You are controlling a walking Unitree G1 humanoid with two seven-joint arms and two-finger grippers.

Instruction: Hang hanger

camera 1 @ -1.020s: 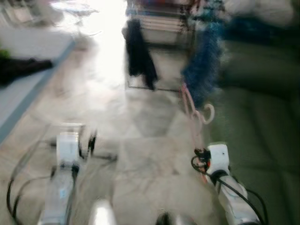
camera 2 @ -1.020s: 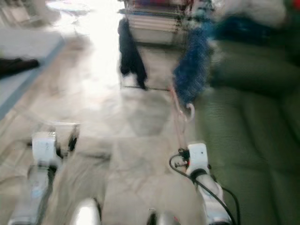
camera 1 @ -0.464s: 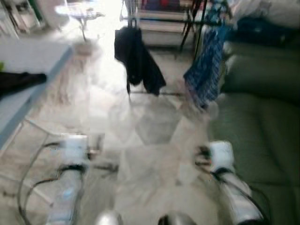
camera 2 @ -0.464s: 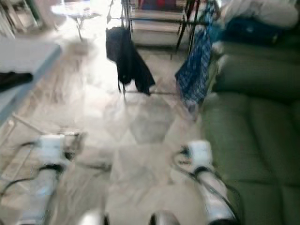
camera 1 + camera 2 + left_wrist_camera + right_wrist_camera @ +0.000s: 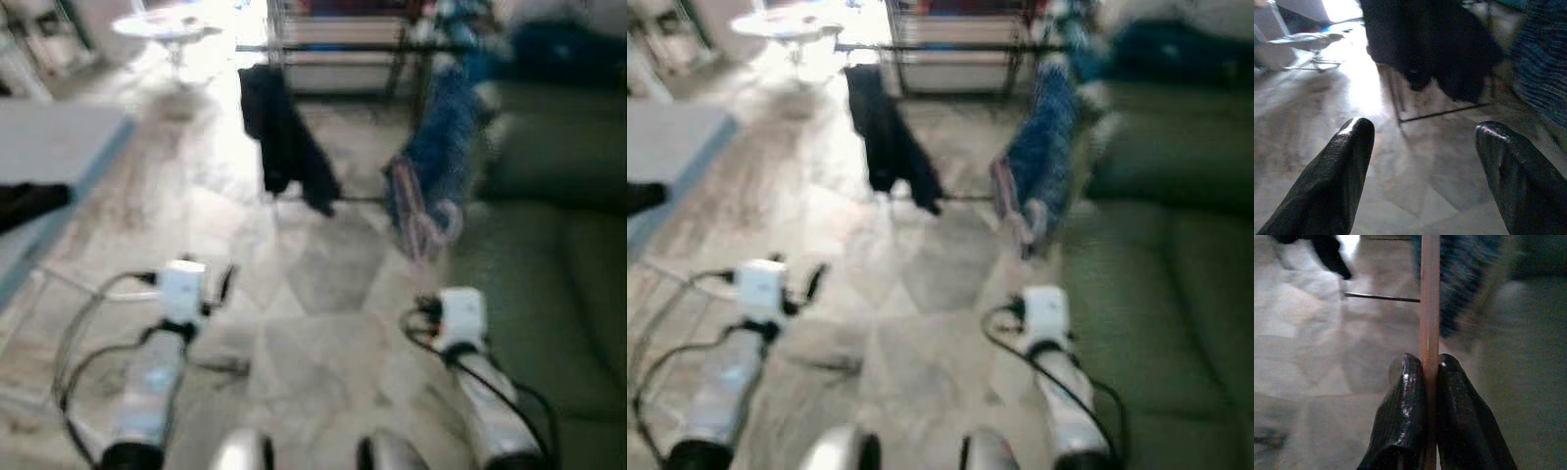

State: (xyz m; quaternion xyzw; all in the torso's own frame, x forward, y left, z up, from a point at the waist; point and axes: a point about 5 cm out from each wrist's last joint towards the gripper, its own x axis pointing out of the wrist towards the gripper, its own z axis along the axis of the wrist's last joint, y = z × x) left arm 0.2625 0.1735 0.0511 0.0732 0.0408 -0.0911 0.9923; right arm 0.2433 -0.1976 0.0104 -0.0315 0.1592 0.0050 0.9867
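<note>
A pink hanger [image 5: 1429,308] is pinched between the fingers of my right gripper [image 5: 1430,369], which is shut on its thin bar. In the eye views the hanger [image 5: 423,217] sticks up and forward from my right wrist [image 5: 460,313], its hook near a blue checked garment [image 5: 443,127]. That garment and a black garment [image 5: 286,137] hang on a dark metal clothes rack [image 5: 333,47] ahead of me. My left gripper [image 5: 1420,134] is held out low over the floor, open, with nothing between its fingers. The eye views are blurred.
A green sofa [image 5: 554,245] runs along my right side, close to the right arm. A pale blue table [image 5: 54,147] with a dark item [image 5: 29,201] stands at the left. A small white round table [image 5: 171,24] is at the back. Pale tiled floor [image 5: 323,284] lies between me and the rack.
The whole picture has shaken and shifted, so the camera has moved. The pink hanger stays in my right gripper. My left gripper stays open.
</note>
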